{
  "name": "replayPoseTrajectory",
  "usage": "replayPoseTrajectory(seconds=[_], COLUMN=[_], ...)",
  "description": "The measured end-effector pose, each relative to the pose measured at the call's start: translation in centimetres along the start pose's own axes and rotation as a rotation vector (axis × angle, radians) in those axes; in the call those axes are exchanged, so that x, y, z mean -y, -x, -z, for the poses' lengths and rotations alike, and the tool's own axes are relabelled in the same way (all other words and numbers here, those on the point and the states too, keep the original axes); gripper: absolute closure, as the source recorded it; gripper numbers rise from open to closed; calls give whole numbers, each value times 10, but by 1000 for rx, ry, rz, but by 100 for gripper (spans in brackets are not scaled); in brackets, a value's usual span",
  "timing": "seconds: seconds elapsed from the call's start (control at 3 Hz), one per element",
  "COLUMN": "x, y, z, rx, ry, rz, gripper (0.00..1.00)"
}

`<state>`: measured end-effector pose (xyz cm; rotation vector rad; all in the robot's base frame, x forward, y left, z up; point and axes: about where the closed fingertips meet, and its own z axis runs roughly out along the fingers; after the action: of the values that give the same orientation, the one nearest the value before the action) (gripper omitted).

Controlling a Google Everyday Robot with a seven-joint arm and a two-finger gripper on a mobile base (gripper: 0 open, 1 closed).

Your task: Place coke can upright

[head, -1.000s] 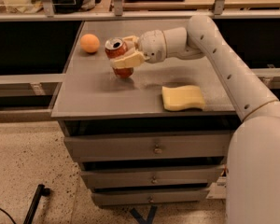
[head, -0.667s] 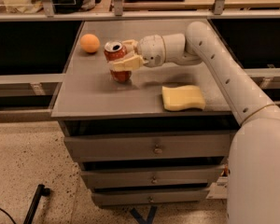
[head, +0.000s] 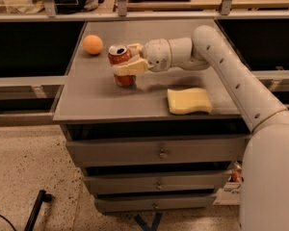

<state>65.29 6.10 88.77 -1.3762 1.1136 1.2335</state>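
The coke can (head: 120, 65) is red with a silver top and pull tab. It stands on the grey cabinet top (head: 96, 97) left of centre, leaning slightly back-left. My gripper (head: 127, 60) reaches in from the right and is opening around the can, with one cream finger (head: 131, 68) across its front and the other behind its top. The can's base is at or just above the surface; I cannot tell which.
An orange ball (head: 93, 44) lies at the back left, close to the can. A yellow sponge (head: 189, 100) lies at the front right near the edge. My white arm (head: 231, 76) crosses the right side. Drawers are below; a shelf rail runs behind.
The gripper and can have shifted slightly left and down, and the can now stands closer to upright on the top.
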Motion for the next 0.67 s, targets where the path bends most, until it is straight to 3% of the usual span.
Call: replayPoseTrajectory(seconds=[0.33,0.67], x=[-2,-1], y=[-1,-5], z=[1,3], rx=[6,-6], ry=[-8,-17], rz=[-11,-23], gripper=[12,0])
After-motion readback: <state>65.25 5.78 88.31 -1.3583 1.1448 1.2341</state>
